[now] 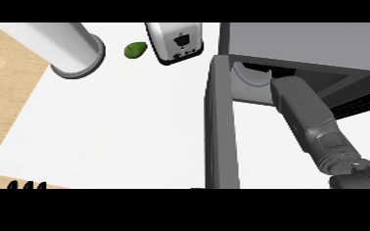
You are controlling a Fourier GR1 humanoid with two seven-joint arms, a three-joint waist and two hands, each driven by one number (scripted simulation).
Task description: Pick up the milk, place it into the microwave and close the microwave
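Nearest edge: the left hand (25, 185) shows only as upright fingertips at the lower left of the counter (115, 127); they are straight and apart, resting, and hold nothing. The right forearm (311, 122) runs from the lower right corner up into the open microwave (296, 41); the right hand (254, 68) is only a dark shape under the cavity's roof edge — whether it is apart, together or clamped on anything cannot be told. The door (220, 127) stands wide open, seen edge-on, just left of the forearm.

Milk: not visible on the counter or anywhere else; judged to be inside the cavity, hidden by the roof and the arm, near the pale turntable plate (244, 78); position unconfirmed.

Risks:
- **Release:** it cannot be checked from this view; if the milk sits on the plate's rim, it may tip when let go.
- **Withdrawal:** the forearm fills much of the opening and could drag the milk forward or knock it over.
- **Closing:** the door must wait until the arm is clear, or it strikes the forearm; milk left too near the front would stop the door shutting.

Farther back, the toaster (175, 41), green fruit (135, 50) and white cylinder (69, 49) stand left of the door — no hazard judged.
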